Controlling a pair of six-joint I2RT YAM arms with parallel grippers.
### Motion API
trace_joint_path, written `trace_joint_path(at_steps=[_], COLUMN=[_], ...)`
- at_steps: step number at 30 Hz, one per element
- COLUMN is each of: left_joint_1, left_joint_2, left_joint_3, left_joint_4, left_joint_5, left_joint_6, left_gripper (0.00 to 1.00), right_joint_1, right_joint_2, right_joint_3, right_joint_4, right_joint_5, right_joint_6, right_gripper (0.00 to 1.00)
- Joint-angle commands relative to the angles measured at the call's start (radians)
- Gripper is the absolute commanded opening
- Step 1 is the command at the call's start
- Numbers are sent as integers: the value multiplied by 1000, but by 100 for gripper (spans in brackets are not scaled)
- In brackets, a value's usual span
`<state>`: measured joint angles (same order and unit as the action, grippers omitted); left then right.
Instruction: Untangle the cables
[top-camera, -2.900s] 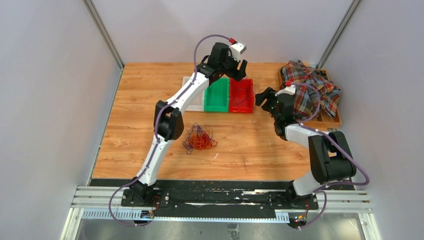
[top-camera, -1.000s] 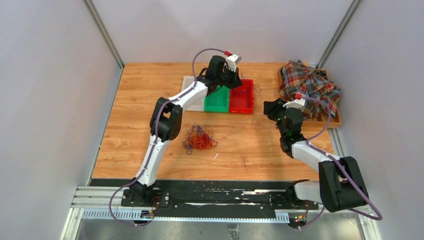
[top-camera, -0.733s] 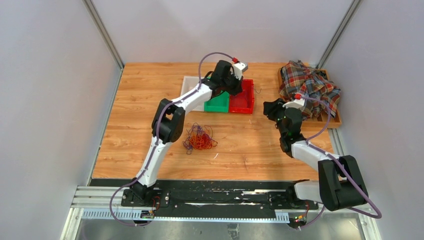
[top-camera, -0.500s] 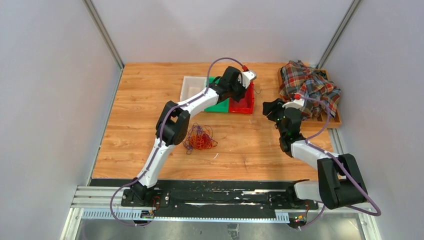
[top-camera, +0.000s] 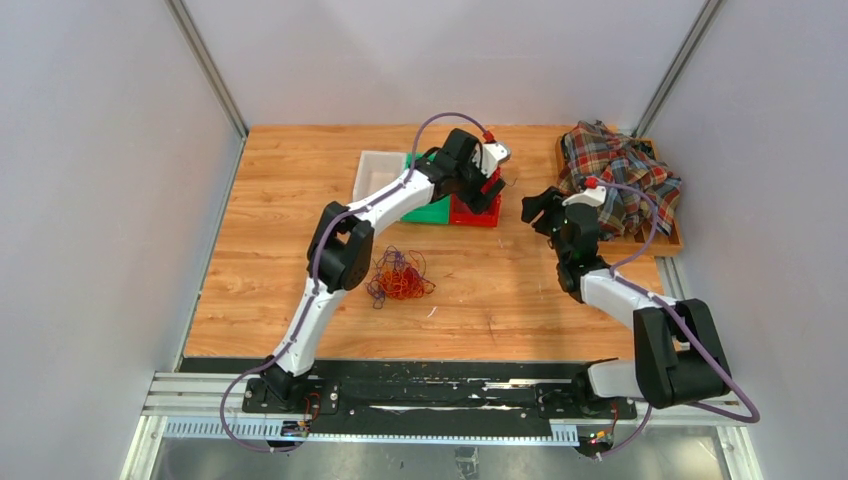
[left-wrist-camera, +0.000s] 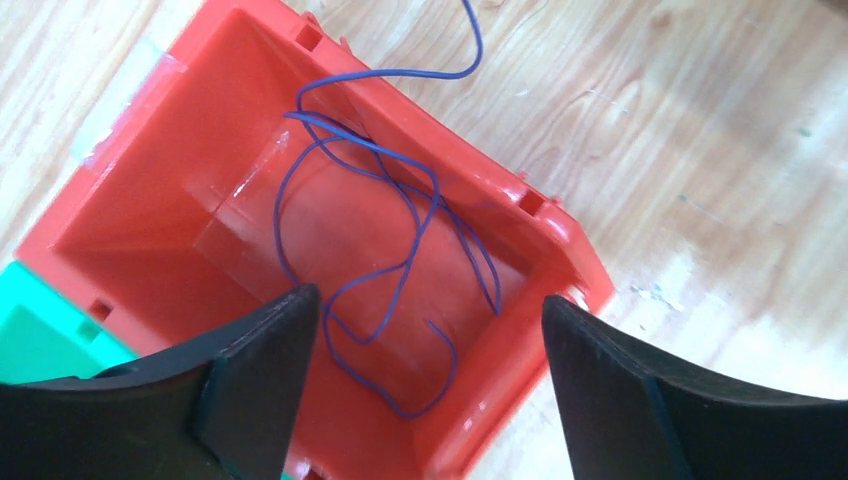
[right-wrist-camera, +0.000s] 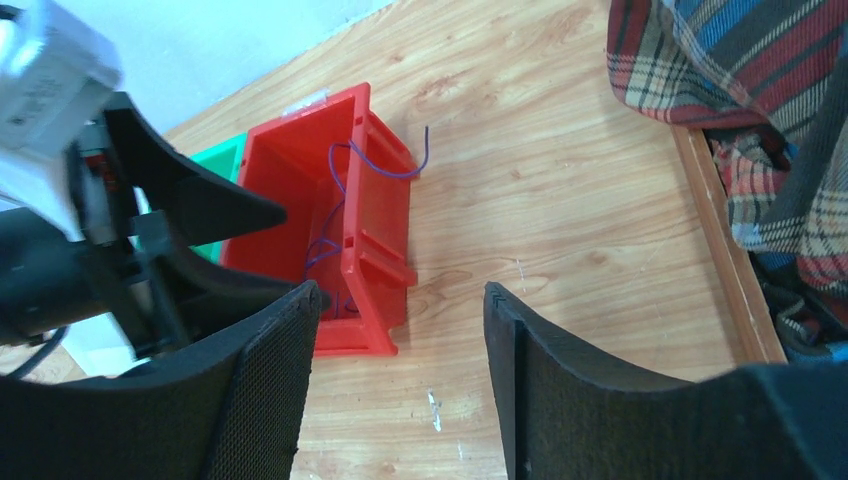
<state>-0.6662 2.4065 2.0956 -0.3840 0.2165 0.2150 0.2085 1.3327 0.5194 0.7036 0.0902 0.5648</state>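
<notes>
From above you see the cables (top-camera: 399, 277) as a red, orange and purple bunch lying on the bench (top-camera: 260, 260), just beside the elbow of the left arm (top-camera: 340, 250) and well apart from both sets of jaws. Neither wrist camera shows that bunch. Your left wrist view gives what the top view hides: a single purple cable (left-wrist-camera: 380, 240) lies looped inside the red bin (left-wrist-camera: 150, 200), with one end climbing over the rim onto the wood. The left jaws hang over that bin, spread wide with nothing between them. The right jaws are spread wide too and hold nothing. They hover near the bin's right side, over a strip of bare wood between the bin and the wooden tray (right-wrist-camera: 725, 250). The right wrist view also shows the purple end poking out past the bin's wall. The red bin stands touching a green bin (top-camera: 430, 208), with a white bin (top-camera: 375, 175) on the far side of that. A plaid cloth (top-camera: 620, 175) is heaped on the tray, which sits at the bench's right edge beside the wall. The wider stretch of bare wood lies in front of the bins, around the bunch and toward the left wall.
</notes>
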Motion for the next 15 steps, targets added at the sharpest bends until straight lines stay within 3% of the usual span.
trace_joint_path(at_steps=[1,4,10,12,15], left_joint_1=[9,17,64,89,145], left_joint_2=[-143,-196,-310,-373,-492], left_joint_3=[48,58,69,29,-96], left_joint_4=[-97,-144,-348,-414,-479], left_joint_5=[74,125,283,303,297], left_joint_6=[-22,-54,-101,-82,-34], left_gripper=[88,94,93,99,98], right_joint_1=[-14,-11,59,109,226], right_joint_2=[-34,-51,-114,-132,-134], right_joint_3=[56,63,98,109,129], right_joint_4=[-35,-59,-169,-198,-245], right_joint_5=[8,-7,-2,-12,-1], right_joint_6=[-27,-36,-97,-111,-161], right_gripper=[61,62,64,64,64])
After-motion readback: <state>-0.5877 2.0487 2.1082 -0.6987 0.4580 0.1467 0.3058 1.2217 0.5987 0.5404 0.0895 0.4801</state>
